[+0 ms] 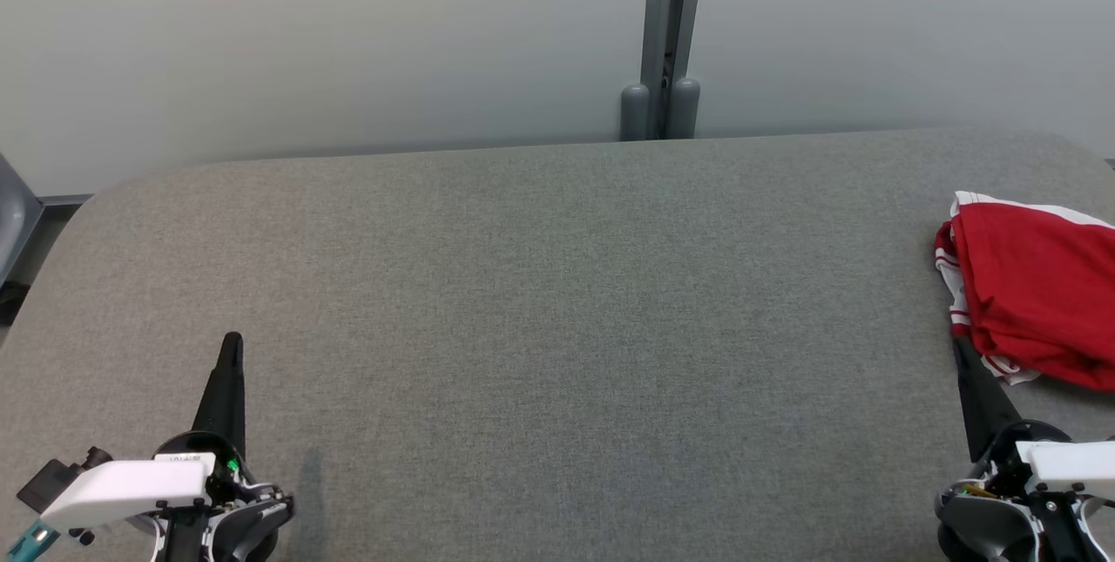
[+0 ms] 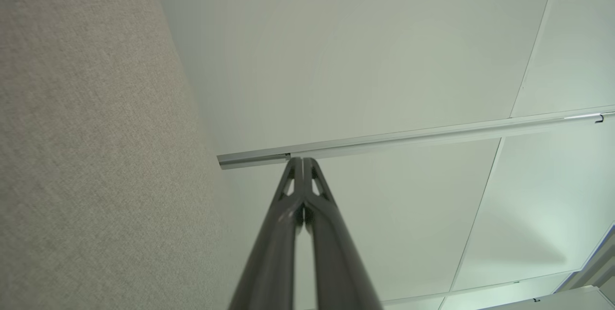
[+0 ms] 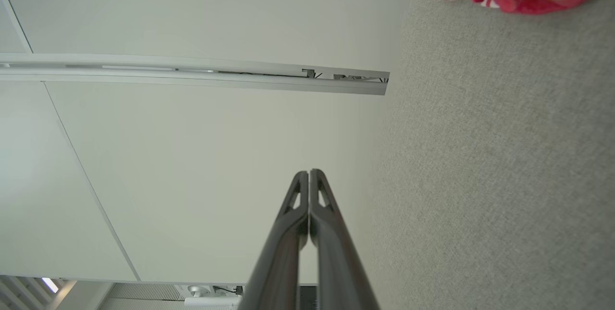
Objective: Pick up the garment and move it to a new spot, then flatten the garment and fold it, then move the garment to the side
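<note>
- Fingers (image 2: pixel 278 252) of the left gripper (image 1: pixel 232 342) are pressed together, tips meeting, with nothing between them. Fingers (image 3: pixel 331 252) of the right gripper (image 1: pixel 957 344) are also pressed together and empty.
- The table (image 1: pixel 557 301), covered in grey woven cloth and rounded at its far corners, takes up most of the head view. Both grippers sit over its near part, the left at lower left and the right at lower right, with their fingers pointing away from the robot.
- The wall (image 1: pixel 305 39) behind the table is pale and plain, made of panels.
- The garment (image 1: pixel 1037 292), red with white trim and striped edging, lies loosely folded on the table at its far right, cut off by the head view's right edge. In the right wrist view it lies at the top right, on the grey cloth.
- The right gripper's tip is just beside the garment's near left edge; I cannot tell whether it touches. The left gripper is well apart from the garment, across the table.
- The post (image 1: pixel 666 22), grey metal, stands upright against the wall behind the table's far edge.
- Two rounded grey stubs (image 1: pixel 636 113) stand at the post's foot.
</note>
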